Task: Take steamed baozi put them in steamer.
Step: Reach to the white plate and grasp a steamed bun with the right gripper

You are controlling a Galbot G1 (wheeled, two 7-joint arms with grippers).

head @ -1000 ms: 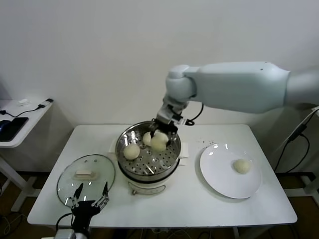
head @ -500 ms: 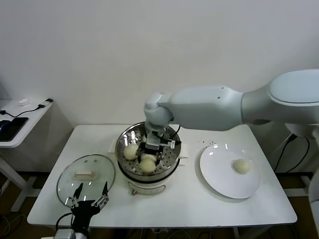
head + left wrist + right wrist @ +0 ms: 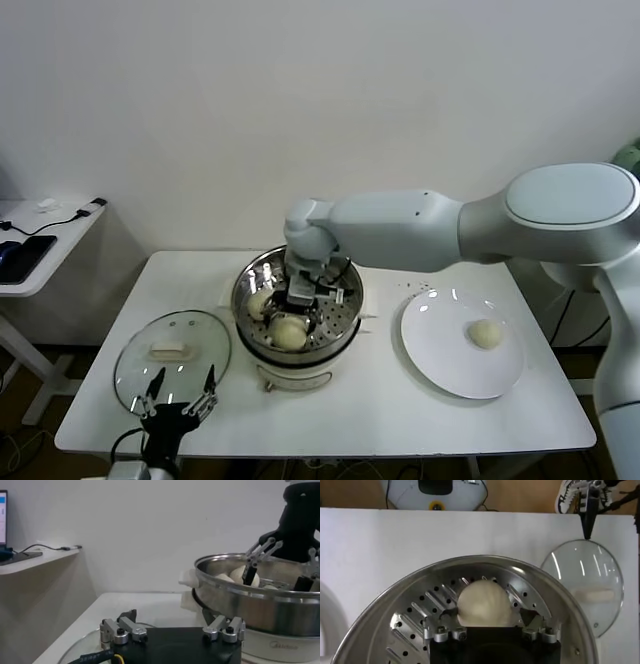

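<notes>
Steel steamer [image 3: 255, 290] holds the bun [image 3: 288, 332]; right pincer [image 3: 297, 312] open astride it, so lift straight up; left pincer [image 3: 180, 392] open, idle.

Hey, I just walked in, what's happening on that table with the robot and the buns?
The robot is moving steamed baozi from a white plate into a steel steamer. Its right gripper is down inside the steamer, jaws around a baozi that sits on the perforated tray. Another baozi lies beside it in the steamer, and one baozi is left on the plate. The left gripper waits open near the table's front edge, by the glass lid.
</notes>
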